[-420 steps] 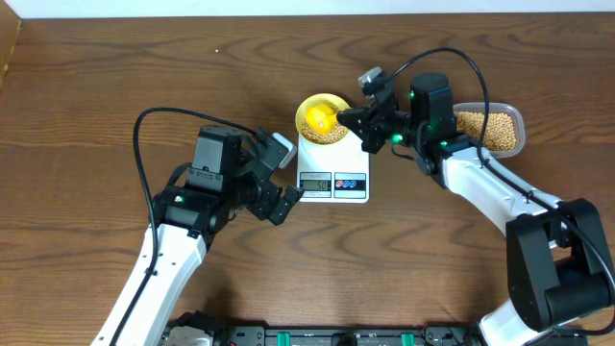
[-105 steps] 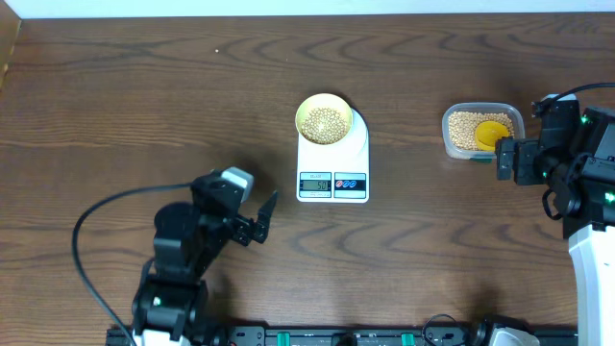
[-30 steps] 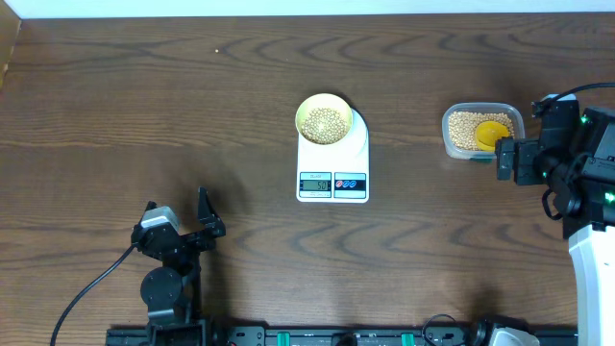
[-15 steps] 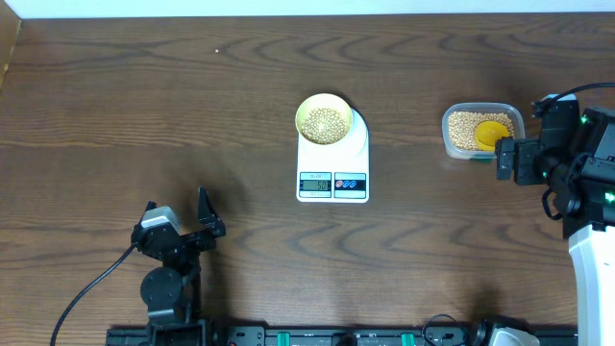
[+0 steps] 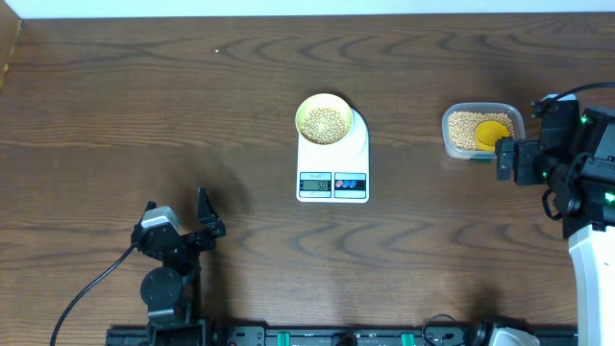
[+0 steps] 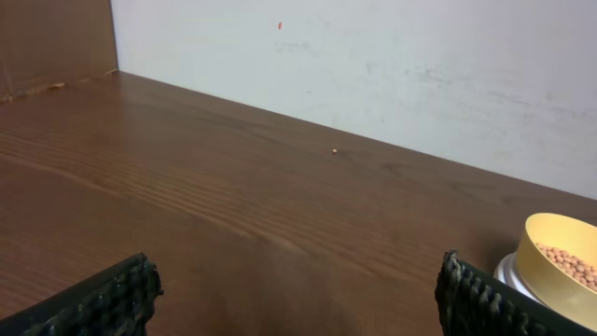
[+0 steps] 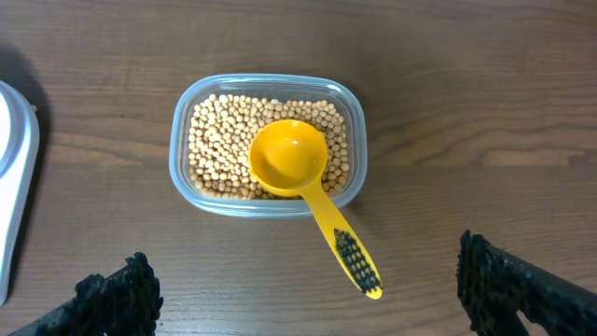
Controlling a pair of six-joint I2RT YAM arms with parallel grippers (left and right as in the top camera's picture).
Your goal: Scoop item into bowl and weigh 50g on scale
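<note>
The pale yellow-green bowl [image 5: 323, 119] holds tan beans [image 5: 325, 123] and stands on the white scale [image 5: 332, 165]. More beans [image 7: 214, 140] fill the clear tub [image 7: 183, 112], and the yellow scoop [image 7: 288, 158] rests in it. The scoop's handle sticks out over the tub's rim, towards my right gripper [image 7: 308, 294]. That gripper is open, and the handle's end touches neither finger. My left gripper [image 5: 177, 207] is open and empty near the table's front left. In its wrist view the bowl [image 6: 560, 266] shows at the right edge.
The tub [image 5: 483, 131] stands right of the scale, just left of my right gripper [image 5: 503, 160]. A white wall [image 6: 392, 65] runs along the table's far edge. A tiny pale speck [image 6: 335, 151] lies on the wood near that wall.
Since the earliest frame the scoop has gone from the bowl back into the tub, and both arms have pulled away from the scale. Over the last second nothing has moved.
</note>
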